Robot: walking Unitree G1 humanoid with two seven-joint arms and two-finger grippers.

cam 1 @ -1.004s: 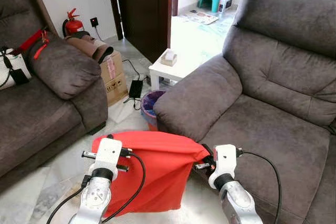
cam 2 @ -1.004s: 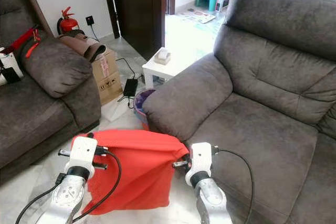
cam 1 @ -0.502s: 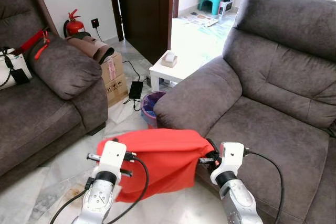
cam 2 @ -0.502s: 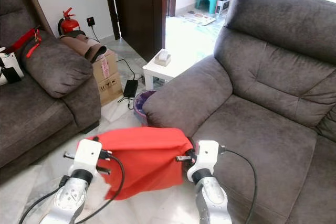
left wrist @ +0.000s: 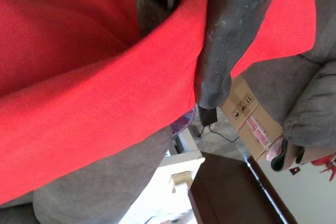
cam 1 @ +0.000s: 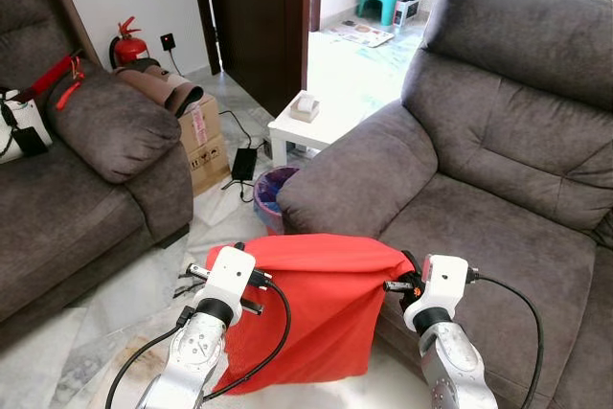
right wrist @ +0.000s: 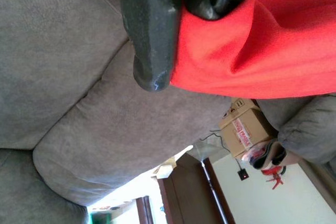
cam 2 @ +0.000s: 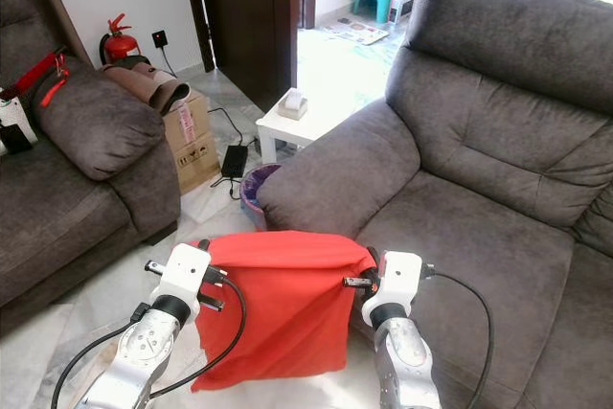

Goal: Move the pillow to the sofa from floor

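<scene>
**Entry: red pillow carried between both grippers, nearing the sofa seat**

- Left gripper [cam 1: 257, 275]: I have it pinching the pillow's top left corner; in the left wrist view a black finger [left wrist: 223, 40] presses on the red cloth.
- Right gripper [cam 1: 400, 280]: pinching the top right corner, at lower centre-right of the frame.
- Pillow [cam 1: 316, 318]: red, hanging slack between the two grippers, clear of the floor, its right edge against the sofa [cam 1: 498, 237] front.
- Change: over the last second the pillow has shifted rightward and its right corner now sits at the seat's front edge. I judge the carry nearly done, with lift-over and release remaining.
- Cardboard box [cam 1: 203, 136]: pink label and black handling marks; print too small to read.
- Fire extinguisher [cam 1: 126, 43]: no legible writing.
</scene>
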